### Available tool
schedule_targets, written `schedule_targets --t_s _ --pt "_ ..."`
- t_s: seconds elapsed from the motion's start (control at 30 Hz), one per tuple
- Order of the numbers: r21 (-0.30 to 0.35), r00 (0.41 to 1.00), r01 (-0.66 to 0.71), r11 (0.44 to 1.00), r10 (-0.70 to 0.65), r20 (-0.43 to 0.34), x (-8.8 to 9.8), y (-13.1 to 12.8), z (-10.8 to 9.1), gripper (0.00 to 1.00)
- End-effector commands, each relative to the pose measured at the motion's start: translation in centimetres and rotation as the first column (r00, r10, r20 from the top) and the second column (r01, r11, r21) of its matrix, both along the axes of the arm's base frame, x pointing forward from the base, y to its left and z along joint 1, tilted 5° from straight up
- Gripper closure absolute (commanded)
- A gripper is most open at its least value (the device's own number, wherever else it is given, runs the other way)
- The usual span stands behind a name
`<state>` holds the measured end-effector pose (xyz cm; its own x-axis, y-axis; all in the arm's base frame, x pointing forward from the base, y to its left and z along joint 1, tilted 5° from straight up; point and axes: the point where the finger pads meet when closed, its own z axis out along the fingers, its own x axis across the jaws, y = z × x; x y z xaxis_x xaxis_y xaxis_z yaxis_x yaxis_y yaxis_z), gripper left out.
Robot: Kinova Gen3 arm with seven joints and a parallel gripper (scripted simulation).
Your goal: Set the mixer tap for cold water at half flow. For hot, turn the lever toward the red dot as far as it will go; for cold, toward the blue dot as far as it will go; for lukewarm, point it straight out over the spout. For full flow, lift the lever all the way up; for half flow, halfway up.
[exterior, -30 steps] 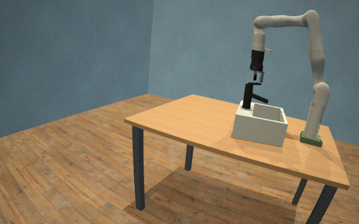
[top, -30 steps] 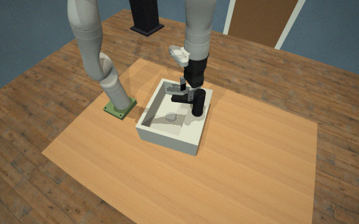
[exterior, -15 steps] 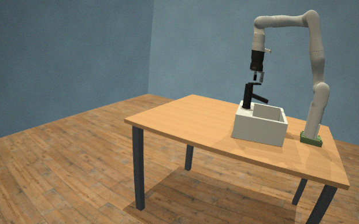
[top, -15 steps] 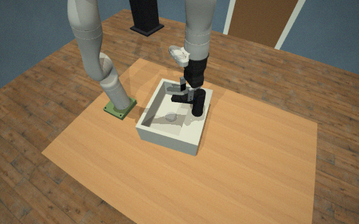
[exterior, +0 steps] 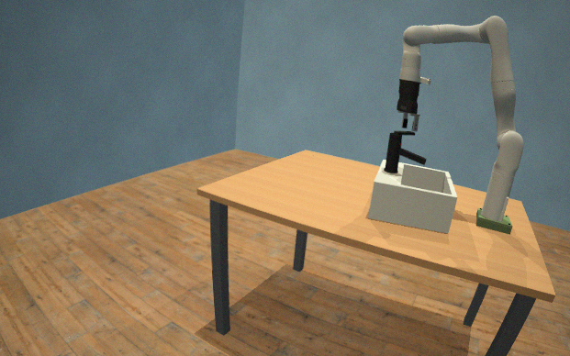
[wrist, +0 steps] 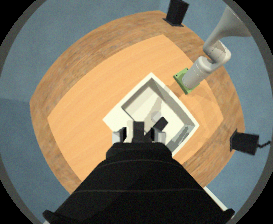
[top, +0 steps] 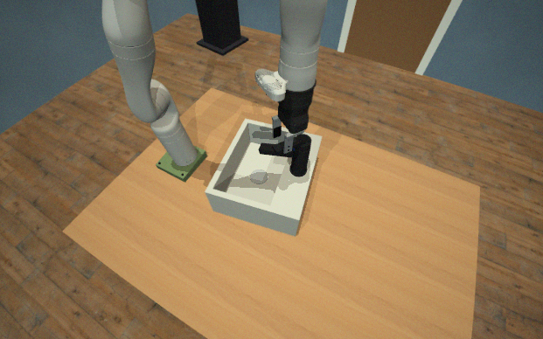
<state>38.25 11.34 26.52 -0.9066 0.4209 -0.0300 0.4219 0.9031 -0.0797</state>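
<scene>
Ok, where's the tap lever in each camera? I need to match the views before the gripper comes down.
Top: the lever lies right of centre, below the open gripper, over the sink.
Exterior: upper right, a flat black bar atop the tap body, just under the gripper.
Wrist: too small and blurred to pick out.
Shared landmark: the white sink.

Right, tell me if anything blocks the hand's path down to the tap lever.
Nothing visible does. The open black two-finger hand hangs just above the flat black lever on top of the black mixer tap, with only open air between them. The white square sink lies lower, out of the path.
</scene>
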Motion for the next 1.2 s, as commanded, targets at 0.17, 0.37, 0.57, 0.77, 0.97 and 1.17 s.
schedule_targets --t_s 0.17,0.37,0.57,0.77,0.97,1.17 --pt "0.001 1.0 0.0 1.0 0.0 0.002 0.03 0.02 0.07 0.0" --pt "0.001 1.0 0.0 1.0 0.0 0.002 0.03 0.02 0.07 0.0" --pt "0.001 1.0 0.0 1.0 0.0 0.002 0.03 0.02 0.03 0.0" --pt "0.001 1.0 0.0 1.0 0.0 0.002 0.03 0.0 -0.11 0.0" --pt "0.001 1.0 0.0 1.0 0.0 0.002 0.02 -0.02 -0.44 0.0" --pt "0.001 1.0 0.0 1.0 0.0 0.002 0.02 -0.05 -0.75 0.0"
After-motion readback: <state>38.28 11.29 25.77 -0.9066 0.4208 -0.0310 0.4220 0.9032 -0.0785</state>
